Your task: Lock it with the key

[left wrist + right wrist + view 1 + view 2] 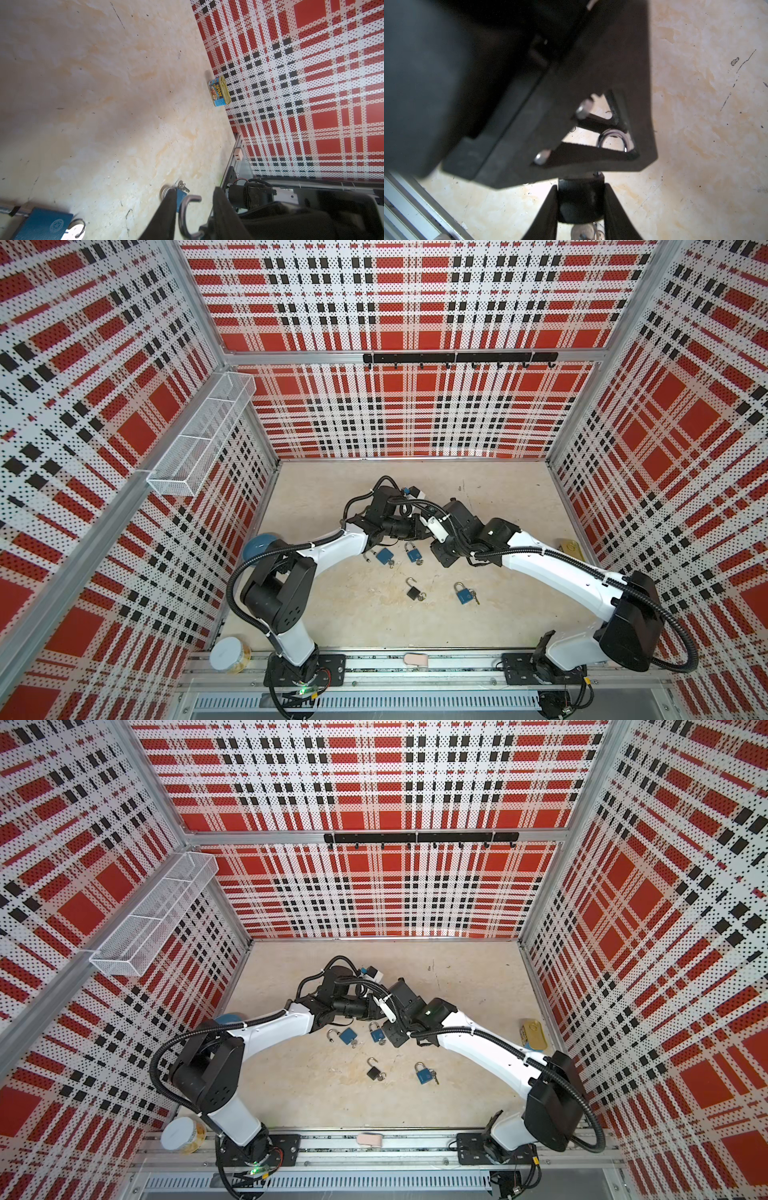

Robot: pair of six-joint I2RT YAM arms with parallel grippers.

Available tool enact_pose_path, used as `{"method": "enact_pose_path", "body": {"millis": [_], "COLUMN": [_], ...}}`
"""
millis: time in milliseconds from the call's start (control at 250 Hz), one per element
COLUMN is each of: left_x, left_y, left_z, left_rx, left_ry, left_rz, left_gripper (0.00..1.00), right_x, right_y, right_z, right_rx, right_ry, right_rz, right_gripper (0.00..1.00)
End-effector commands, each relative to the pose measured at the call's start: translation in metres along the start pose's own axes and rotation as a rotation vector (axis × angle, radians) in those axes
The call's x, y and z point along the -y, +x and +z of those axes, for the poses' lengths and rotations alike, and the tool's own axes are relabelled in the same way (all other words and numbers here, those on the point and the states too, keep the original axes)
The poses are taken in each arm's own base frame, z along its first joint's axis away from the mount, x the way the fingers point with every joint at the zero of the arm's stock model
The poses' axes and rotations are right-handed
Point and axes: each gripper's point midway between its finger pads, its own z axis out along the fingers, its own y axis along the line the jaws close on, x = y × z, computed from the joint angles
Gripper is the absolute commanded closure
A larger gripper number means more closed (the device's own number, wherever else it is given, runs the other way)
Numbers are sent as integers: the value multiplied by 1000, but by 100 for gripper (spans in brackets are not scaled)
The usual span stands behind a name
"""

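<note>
A black padlock [580, 199] is held off the table, my right gripper [580, 187] shut on its body. A silver key [583, 230] on a ring sticks out of the end of the body that faces the right wrist camera. The silver shackle [612, 137] stands swung open with its free end bare. My left gripper [194, 193] reaches in from the other side, its fingers [166, 214] still part open around the shackle [186, 209]. In both top views the two wrists meet above the table's middle and hide the padlock.
Loose on the table lie an open blue padlock [384, 556], a blue padlock [412, 552], an open black padlock [415, 592] and a blue padlock with keys [464, 594]. A Spam tin [571, 547] sits by the right wall. A blue bowl [259, 545] and a white jar [227, 653] stand at the left.
</note>
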Motion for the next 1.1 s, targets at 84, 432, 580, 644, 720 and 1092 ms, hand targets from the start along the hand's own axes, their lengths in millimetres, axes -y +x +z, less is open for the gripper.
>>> {"method": "enact_pose_path", "body": {"millis": [84, 432, 580, 644, 720, 1092], "left_x": [3, 3, 3, 3, 3, 3], "left_y": [1, 4, 4, 5, 4, 5], "left_z": [4, 5, 5, 6, 5, 6], "left_rx": [-11, -22, -22, -24, -23, -27], "left_ry": [23, 29, 30, 30, 30, 34], "left_rz": [5, 1, 0, 1, 1, 0], "left_gripper": [69, 73, 77, 78, 81, 100], "right_x": [1, 3, 3, 3, 3, 2], "right_y": [-21, -23, -23, -23, -23, -26], "right_z": [-18, -20, -20, -20, -20, -23], "right_rx": [81, 88, 88, 86, 86, 99], "right_ry": [9, 19, 19, 19, 19, 16], "right_rz": [-2, -3, -3, -2, -2, -3], "right_gripper": [88, 89, 89, 89, 89, 90]}}
